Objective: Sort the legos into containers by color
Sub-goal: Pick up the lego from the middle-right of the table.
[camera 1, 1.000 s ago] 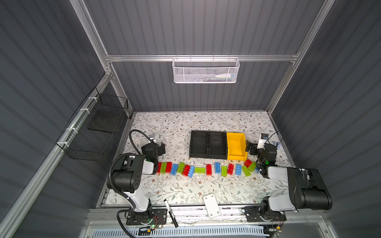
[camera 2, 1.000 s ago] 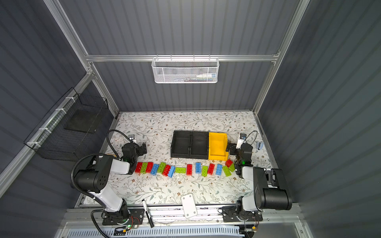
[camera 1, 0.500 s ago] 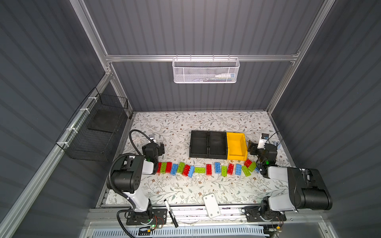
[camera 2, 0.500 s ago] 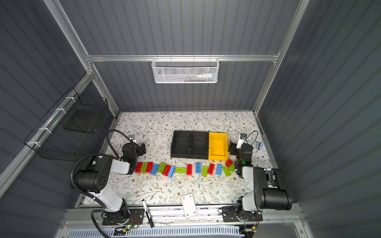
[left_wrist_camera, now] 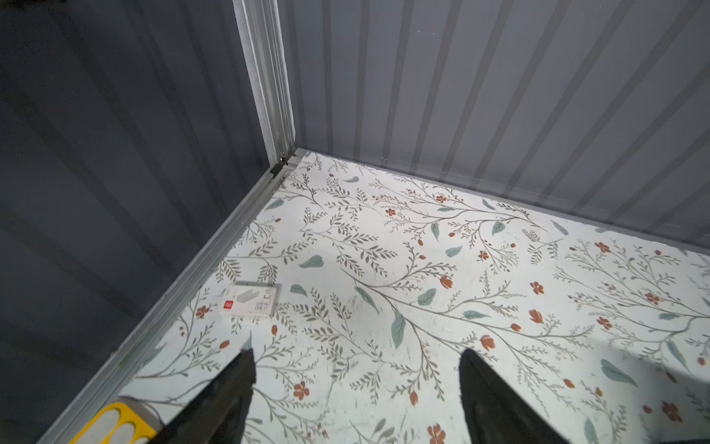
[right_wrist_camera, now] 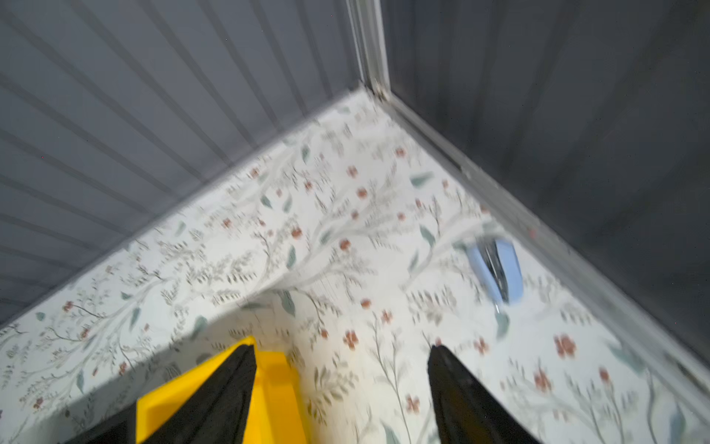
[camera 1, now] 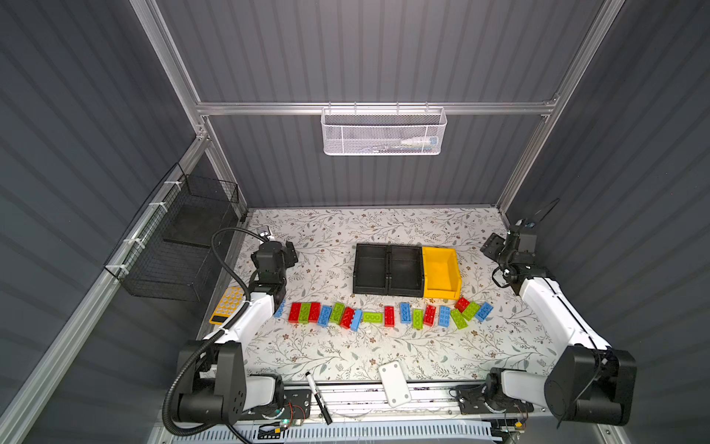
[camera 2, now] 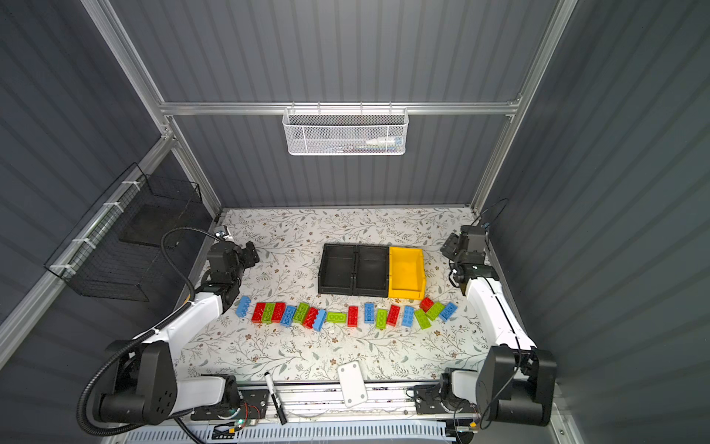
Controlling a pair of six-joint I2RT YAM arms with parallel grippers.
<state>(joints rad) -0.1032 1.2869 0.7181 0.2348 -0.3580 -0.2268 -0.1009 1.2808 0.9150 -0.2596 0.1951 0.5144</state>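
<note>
**Both claws open and empty; legos in a row on the sheet**

The left gripper (left_wrist_camera: 356, 353) has two matte black tapered fingers (left_wrist_camera: 230, 396). Its jaws are spread wide, with only bare sheet between them. The right gripper (right_wrist_camera: 341, 348) has the same black wedge fingers, jaws apart, nothing gripped; that view is motion-blurred.

Past the left one there is a small flat white box (left_wrist_camera: 249, 301) by the aluminium edge rail. A corner of a yellow-orange tray (left_wrist_camera: 111, 423) with round holes also shows there. Past the right one there is a corner of the yellow bin (right_wrist_camera: 276, 384), smooth plastic. A pale blue rounded object (right_wrist_camera: 495, 269) lies beyond it, too blurred to identify.

The floral sheet (camera 1: 345, 353) is white, printed with leafy twigs and small red flowers.

The legos (camera 1: 372, 317) are chunky rectangular studded plastic bricks in red, lime green and light blue. They lie in a loose row on the sheet, some touching, some skewed. The row sits just in front of the bins on the robot's side, and every brick is outside them.

The black bins (camera 1: 370, 269) are rectangular and open-top, side by side and touching. The yellow bin touches the right-hand black one. Both grippers are apart from the row.

The walls are grey ribbed panels. A white mesh basket (camera 1: 382, 132) hangs on the back rail and a black wire basket (camera 1: 180, 246) on the left wall.
</note>
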